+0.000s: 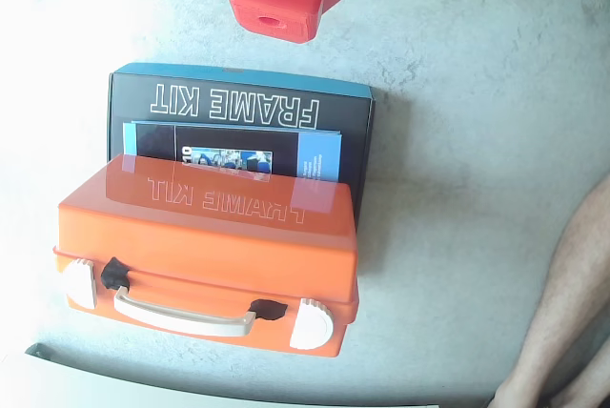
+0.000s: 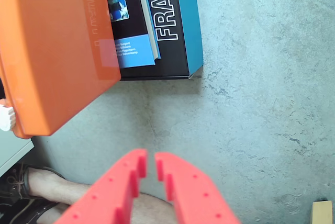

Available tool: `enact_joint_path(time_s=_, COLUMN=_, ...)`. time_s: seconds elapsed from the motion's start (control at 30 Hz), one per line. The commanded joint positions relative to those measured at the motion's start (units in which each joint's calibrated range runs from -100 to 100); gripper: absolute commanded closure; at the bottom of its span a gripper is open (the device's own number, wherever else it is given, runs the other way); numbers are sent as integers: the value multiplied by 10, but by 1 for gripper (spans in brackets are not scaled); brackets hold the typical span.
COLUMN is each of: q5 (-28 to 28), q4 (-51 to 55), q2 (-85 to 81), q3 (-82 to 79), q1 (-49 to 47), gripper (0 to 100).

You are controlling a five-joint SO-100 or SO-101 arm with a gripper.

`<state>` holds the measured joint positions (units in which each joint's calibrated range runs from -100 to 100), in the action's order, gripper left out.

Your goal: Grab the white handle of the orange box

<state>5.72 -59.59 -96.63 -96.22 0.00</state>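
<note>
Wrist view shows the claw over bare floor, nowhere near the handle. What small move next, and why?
Probably swing the claw toward the orange box, at the left of the wrist view. Its fingers look nearly closed over bare floor, with only a white latch showing there. In the fixed view the white handle lies untouched on the box's front.

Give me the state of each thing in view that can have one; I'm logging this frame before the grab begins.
orange box: closed, resting against the black box.
white handle: folded flat against the box front, untouched.
white latches: both appear fastened.
FRAME KIT box: closed, behind the orange box.
gripper: nearly shut, empty, hanging above bare floor clear of the box.
</note>
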Motion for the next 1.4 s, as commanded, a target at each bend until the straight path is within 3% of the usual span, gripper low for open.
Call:
enact_joint_path(time_s=0.0, q5=-7, q4=55, q2=37, q3=-31, q1=-5, gripper=99)
enact_joint_path(time_s=0.4, q5=-6, q4=63, q2=37, q3=-31, q1=-13, gripper=99)
enact_joint_path(time_s=0.87, q5=-7, q4=255, q2=38, q3=77, q1=-31, gripper=97)
enact_joint_path(time_s=1.13, q5=-14, q4=453, q2=39, q3=165, q1=-46, gripper=81)
enact_joint_path(time_s=1.37, q5=-27, q4=475, q2=105, q3=194, q1=-76, gripper=81)
